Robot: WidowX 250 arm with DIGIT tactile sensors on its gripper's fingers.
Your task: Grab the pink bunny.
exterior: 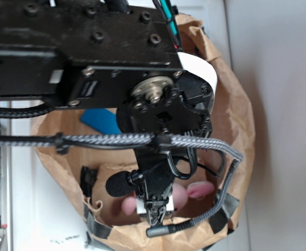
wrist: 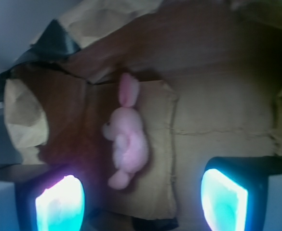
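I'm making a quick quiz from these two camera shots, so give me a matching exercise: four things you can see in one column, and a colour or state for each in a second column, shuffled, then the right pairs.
Things:
1. pink bunny
2. paper bag
3. blue block
4. gripper

Colour or state:
A. brown and crumpled
B. open, fingers spread wide apart
C. lying on the bag's floor, not held
D. flat blue piece partly hidden behind the arm

Pairs: 1-C, 2-A, 3-D, 4-B
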